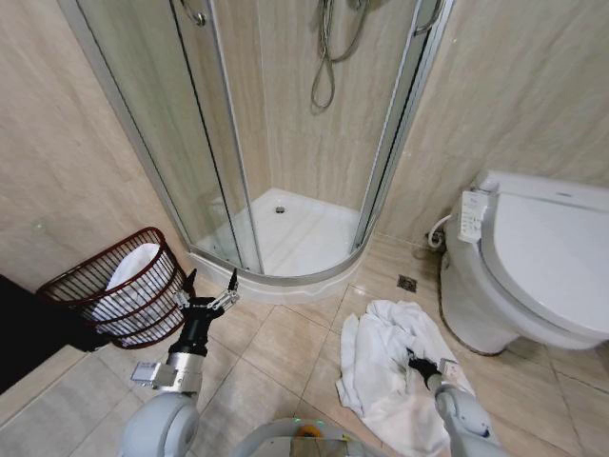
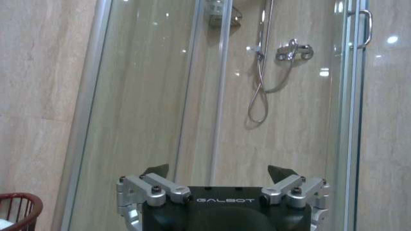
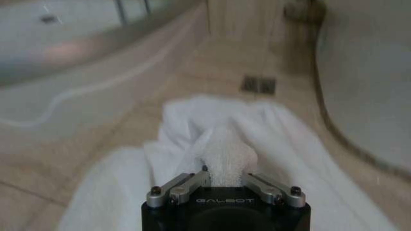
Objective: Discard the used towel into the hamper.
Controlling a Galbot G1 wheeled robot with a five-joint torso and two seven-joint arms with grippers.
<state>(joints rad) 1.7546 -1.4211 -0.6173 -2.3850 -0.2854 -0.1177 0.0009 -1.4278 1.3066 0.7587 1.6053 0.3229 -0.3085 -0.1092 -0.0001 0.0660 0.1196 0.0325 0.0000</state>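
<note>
- Head view puts the crumpled white terry towel (image 1: 381,367) on the beige tiled floor (image 1: 276,347) at near right, just beside the white toilet (image 1: 542,267).
- Right tool (image 1: 419,365) sits down on the towel; the right wrist view shows its fingers (image 3: 186,185) clenched on a raised fold.
- Judged from this, a good lift needs a deep bite on the bunched cloth, then a high raise so trailing ends clear the floor.
- Left tool (image 1: 209,290) hangs released, jaws spread, just beside the hamper.
- Round dark reddish-brown openwork hamper (image 1: 95,276) stands at far left, tilted against the wall, with white cloth (image 1: 133,271) already in it.
</note>
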